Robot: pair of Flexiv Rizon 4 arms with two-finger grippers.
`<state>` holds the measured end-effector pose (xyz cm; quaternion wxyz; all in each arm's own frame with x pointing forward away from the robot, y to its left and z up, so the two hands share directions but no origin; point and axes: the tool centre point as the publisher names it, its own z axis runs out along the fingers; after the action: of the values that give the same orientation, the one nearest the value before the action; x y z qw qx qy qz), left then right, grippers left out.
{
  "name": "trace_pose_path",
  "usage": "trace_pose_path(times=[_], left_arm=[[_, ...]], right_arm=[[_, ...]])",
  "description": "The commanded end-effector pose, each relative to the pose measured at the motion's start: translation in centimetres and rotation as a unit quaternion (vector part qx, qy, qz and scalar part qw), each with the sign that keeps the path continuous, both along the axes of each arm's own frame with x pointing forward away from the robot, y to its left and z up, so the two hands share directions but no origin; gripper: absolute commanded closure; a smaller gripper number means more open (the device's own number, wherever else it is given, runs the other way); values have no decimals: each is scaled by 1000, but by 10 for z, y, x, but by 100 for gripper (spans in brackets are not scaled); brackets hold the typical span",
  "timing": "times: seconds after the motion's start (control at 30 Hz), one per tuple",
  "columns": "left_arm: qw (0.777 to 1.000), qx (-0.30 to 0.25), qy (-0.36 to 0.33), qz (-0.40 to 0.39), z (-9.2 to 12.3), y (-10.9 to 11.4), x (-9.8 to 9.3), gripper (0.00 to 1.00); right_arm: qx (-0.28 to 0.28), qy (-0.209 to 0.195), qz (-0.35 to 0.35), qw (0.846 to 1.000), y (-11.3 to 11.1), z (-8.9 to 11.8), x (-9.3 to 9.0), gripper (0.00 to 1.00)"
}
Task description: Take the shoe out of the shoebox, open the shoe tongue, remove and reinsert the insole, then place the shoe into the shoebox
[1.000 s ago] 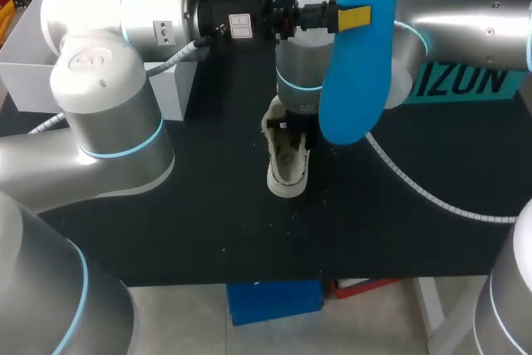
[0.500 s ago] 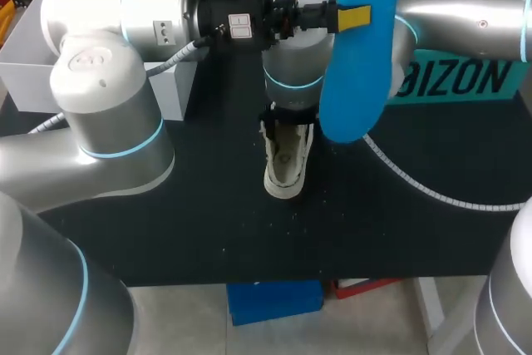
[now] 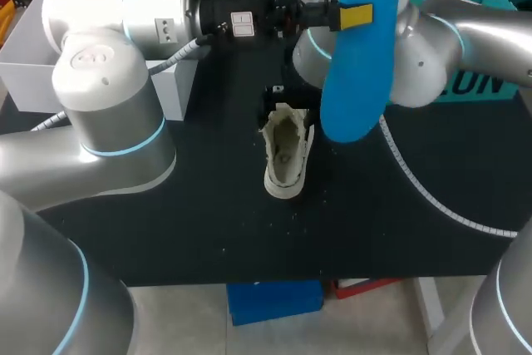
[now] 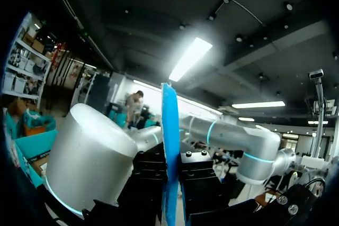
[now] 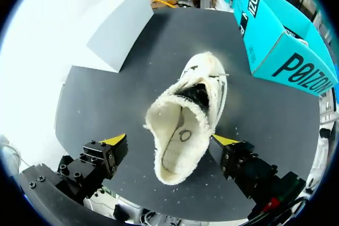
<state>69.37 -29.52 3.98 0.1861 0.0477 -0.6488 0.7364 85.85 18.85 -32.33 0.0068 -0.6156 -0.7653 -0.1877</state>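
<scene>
My left jaws clamp blue insole (image 3: 359,47) on edge, high above cream shoe (image 5: 183,125) on worktop (image 3: 208,205). Right jaws open, hanging astride shoe. Plan: right steadies shoe, left feeds insole in toe-end first, pressing flat.

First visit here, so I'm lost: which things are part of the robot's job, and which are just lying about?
Part of the job:
- cream shoe, standing on the table
- blue insole, clamped in the left gripper
- teal shoebox
- right gripper, open over the shoe

Just lying about:
- white box at the table's far left
</scene>
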Motion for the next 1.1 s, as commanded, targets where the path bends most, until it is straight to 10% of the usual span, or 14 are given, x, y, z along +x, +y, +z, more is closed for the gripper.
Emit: trace_pose_path(times=[0.03, 0.57, 1.1], left_arm=[[1000, 0, 0, 2, -1, 0, -2, 100], [1000, 0, 0, 2, -1, 0, -2, 100], [1000, 0, 0, 2, -1, 0, -2, 100]], right_arm=[[97, 34, 60, 993, -24, -7, 4, 0], [-16, 63, 49, 997, -56, -10, 38, 0], [154, 31, 104, 982, -56, 27, 19, 0]])
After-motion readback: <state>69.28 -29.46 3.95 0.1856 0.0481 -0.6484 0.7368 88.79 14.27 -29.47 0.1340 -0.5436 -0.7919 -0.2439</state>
